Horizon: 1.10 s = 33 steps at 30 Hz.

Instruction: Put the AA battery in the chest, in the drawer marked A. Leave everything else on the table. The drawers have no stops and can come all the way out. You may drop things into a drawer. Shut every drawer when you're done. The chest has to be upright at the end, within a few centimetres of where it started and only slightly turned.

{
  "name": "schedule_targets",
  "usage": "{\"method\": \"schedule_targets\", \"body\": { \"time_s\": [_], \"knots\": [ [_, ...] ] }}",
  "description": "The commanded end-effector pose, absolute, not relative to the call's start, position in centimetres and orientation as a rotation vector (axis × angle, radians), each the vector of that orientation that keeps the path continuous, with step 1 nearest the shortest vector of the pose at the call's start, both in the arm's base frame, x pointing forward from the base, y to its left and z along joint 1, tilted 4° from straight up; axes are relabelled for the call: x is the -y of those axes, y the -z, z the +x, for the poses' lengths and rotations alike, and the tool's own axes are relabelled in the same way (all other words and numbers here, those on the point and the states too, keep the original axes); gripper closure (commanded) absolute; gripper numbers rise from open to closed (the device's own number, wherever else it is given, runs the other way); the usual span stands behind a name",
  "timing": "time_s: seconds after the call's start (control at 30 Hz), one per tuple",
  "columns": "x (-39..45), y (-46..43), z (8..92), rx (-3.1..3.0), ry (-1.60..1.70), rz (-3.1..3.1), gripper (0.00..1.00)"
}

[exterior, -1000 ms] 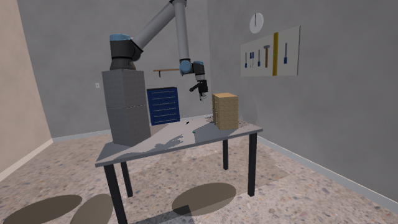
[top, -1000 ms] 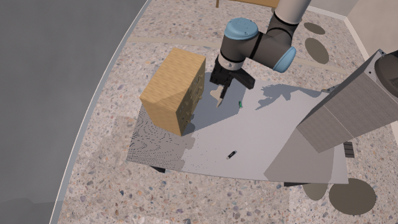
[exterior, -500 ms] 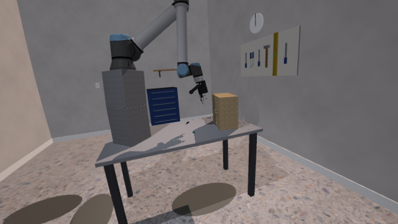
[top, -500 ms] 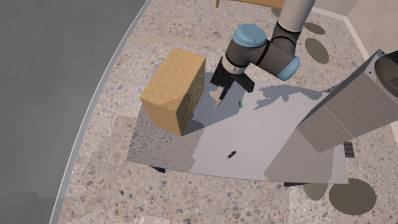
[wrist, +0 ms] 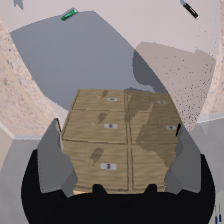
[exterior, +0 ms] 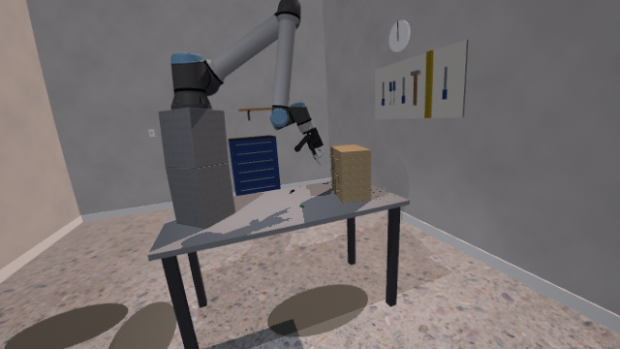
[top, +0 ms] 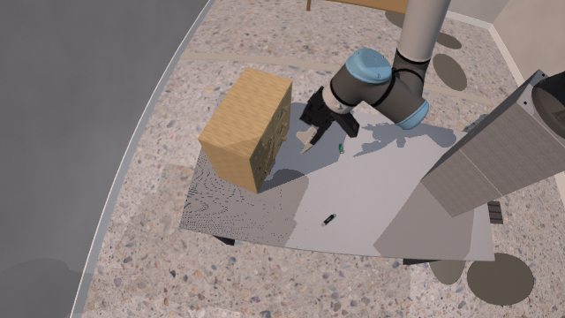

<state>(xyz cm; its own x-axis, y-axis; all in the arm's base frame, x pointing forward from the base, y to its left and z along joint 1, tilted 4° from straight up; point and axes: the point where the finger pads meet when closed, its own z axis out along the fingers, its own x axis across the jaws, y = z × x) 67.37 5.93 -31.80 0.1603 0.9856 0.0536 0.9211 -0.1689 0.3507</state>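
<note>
Presently, the gripper (top: 304, 143) (exterior: 320, 157) (wrist: 119, 122) is fully open, holding nothing, above the front of the closed chest (top: 247, 115) (exterior: 356, 174) (wrist: 85, 134). The AA battery seems to be either the green piece (top: 341, 148) (exterior: 301, 206) (wrist: 69, 14) or the black piece (top: 328, 219) (exterior: 292, 191) (wrist: 190, 10), both on the worktop (top: 375, 199) (exterior: 262, 213) (wrist: 115, 50); I cannot tell which, so a wrong pick is possible. Small labels may cause a wrong drawer. Pulling too far could free a drawer, and a sideways pull may turn the chest.

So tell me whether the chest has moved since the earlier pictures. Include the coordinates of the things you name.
No, the chest (top: 244, 115) (exterior: 356, 174) (wrist: 95, 150) sits at the same spot against the table (top: 375, 194) (exterior: 232, 235) edge.
</note>
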Motion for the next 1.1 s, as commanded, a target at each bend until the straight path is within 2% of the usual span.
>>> {"method": "schedule_targets", "body": {
  "time_s": [0.0,1.07],
  "knots": [
    [-5.9,32.2,67.8,-1.822,-0.44,2.167,0.0],
    [-5.6,35.8,71.0,-1.583,-0.721,1.904,0.0]
  ]
}}
